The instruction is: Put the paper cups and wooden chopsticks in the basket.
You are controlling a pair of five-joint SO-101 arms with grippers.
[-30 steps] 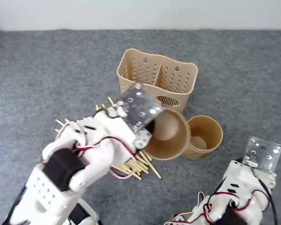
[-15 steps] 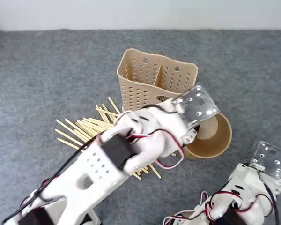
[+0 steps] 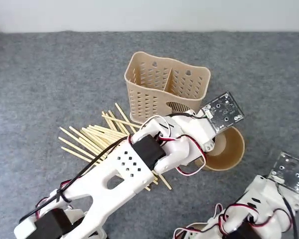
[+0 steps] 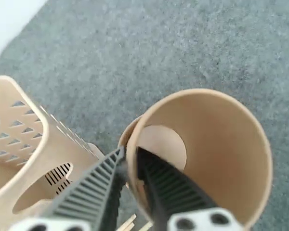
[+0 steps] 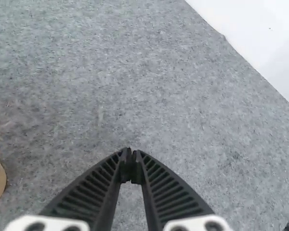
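Left gripper (image 4: 130, 155) clamped on the wall of a tilted cup (image 3: 228, 149), one finger inside, cup just beside the basket (image 3: 148, 99) at its 4 o'clock; chopsticks (image 3: 89, 137) loose on the bench (image 3: 50, 74) at 8 o'clock; right gripper (image 5: 131, 154) pressed together over the bench.
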